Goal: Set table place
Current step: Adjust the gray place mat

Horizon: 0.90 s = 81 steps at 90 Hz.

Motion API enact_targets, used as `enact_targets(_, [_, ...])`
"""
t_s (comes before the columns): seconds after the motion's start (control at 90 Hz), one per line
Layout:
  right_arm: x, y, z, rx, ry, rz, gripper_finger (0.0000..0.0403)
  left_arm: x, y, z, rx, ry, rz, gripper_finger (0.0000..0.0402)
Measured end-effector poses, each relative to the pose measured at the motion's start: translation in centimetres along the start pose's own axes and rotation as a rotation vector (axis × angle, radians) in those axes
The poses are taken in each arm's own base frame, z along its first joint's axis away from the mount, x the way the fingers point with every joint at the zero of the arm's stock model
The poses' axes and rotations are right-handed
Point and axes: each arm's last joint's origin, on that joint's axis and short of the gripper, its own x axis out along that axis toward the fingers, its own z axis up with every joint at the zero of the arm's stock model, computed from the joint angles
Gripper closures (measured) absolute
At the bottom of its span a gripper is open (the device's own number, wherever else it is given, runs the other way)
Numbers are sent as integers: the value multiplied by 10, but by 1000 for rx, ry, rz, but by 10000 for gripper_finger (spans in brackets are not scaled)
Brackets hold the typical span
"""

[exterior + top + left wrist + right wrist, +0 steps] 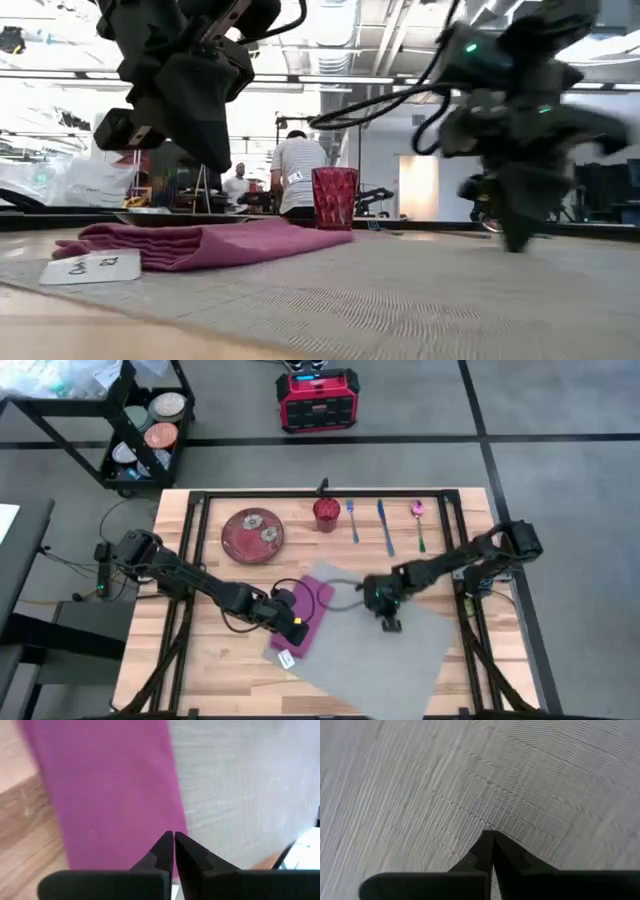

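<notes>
Grey placemat (pixel 390 650) cut off by the high view's lower edge, its left part hidden under the magenta napkin (pixel 305 615), writing on the white tag (pixel 92 267) too blurred to read, right gripper (pixel 518 235) motion-smeared in the low view

Light wooden plank table (pixel 200 660) with black frame, large grey woven placemat (pixel 390 660) lying askew, flat, near its front edge

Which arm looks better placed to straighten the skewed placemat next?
Right, probably. The right gripper is shut, tip down on the grey placemat near its middle. The left gripper, also shut, hangs over the magenta napkin at the mat's edge.
</notes>
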Motion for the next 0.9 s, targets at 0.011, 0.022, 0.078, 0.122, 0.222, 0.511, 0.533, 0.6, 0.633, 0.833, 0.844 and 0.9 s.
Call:
enact_targets(0.011, [-1,-2,1,1,-3,-10,403,0,0,0,0,0,2,402])
enact_targets(0.022, [-1,-4,2,0,-6,-20,403,0,0,0,1,1,3,402])
enact_targets(0.078, [-5,-15,9,0,-20,-67,403,0,0,0,4,1,4,402])
enact_targets(0.122, [-9,-21,15,-20,-34,-101,403,0,0,0,17,0,3,402])
enact_targets(0.222, [-15,-28,35,-144,-31,-125,403,0,1,2,49,-7,8,402])
enact_targets(0.511, [-5,-15,67,-237,185,-144,403,2,6,18,112,-79,47,402])
enact_targets(0.533, [-7,-12,70,-251,177,-165,403,2,7,19,120,-91,57,402])
enact_targets(0.6, [-14,-3,84,-303,84,-210,403,3,10,21,155,-138,108,402])
enact_targets(0.633, [-20,2,89,-321,56,-215,403,3,13,21,179,-164,144,402])
enact_targets(0.833, [-75,16,102,-288,-46,-263,403,10,38,23,257,-208,288,402])
enact_targets(0.844, [-78,16,102,-284,-48,-269,403,11,40,22,258,-206,291,402])
enact_targets(0.9, [-96,20,104,-258,-100,-292,403,14,47,19,259,-198,308,402])
